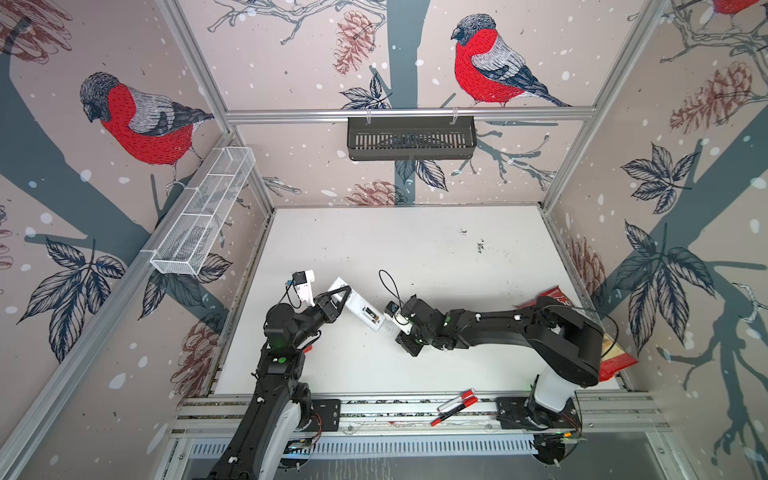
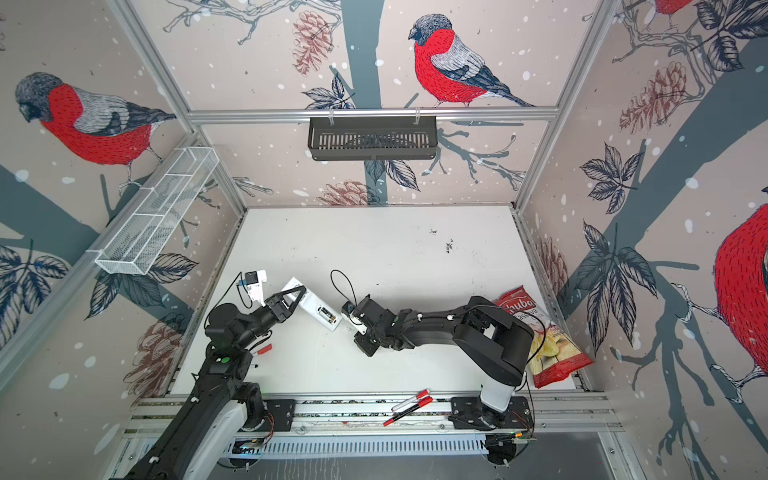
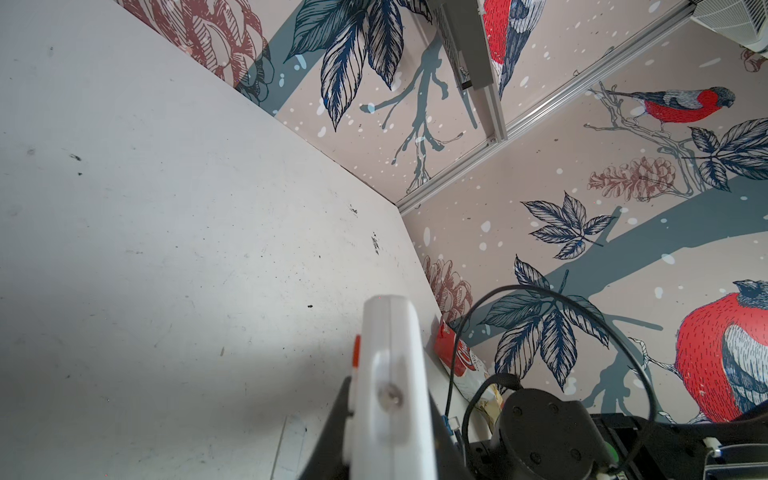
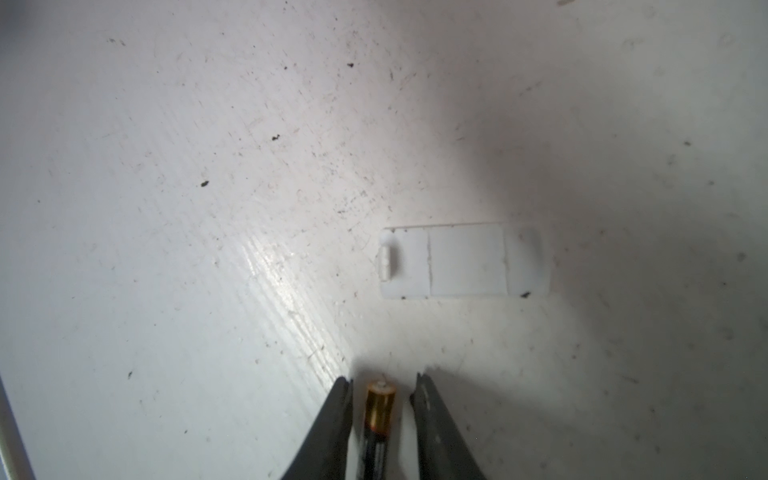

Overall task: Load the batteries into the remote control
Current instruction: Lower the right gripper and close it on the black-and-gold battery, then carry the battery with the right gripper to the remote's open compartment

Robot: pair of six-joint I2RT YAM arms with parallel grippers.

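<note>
The white remote control (image 1: pixel 358 304) is held tilted above the table, back side up, with my left gripper (image 1: pixel 341 296) shut on its far end. Its compartment is uncovered, and a dark battery (image 1: pixel 371 314) sits inside. The left wrist view shows the remote (image 3: pixel 390 365) edge-on between the dark fingers (image 3: pixel 332 436). My right gripper (image 4: pixel 382 384) is down at the table beside the remote's near end. Its jaws straddle a second battery (image 4: pixel 379 409) lying flat, copper end forward, with a small gap on each side. A white battery cover (image 4: pixel 463 261) lies just beyond.
A red chips bag (image 2: pixel 540 336) lies at the table's right edge behind the right arm. Red-and-white marker pens (image 1: pixel 455 405) rest on the front rail, another (image 2: pixel 264 349) by the left arm. A black basket (image 1: pixel 411 137) and a white wire basket (image 1: pixel 203 216) hang on the walls.
</note>
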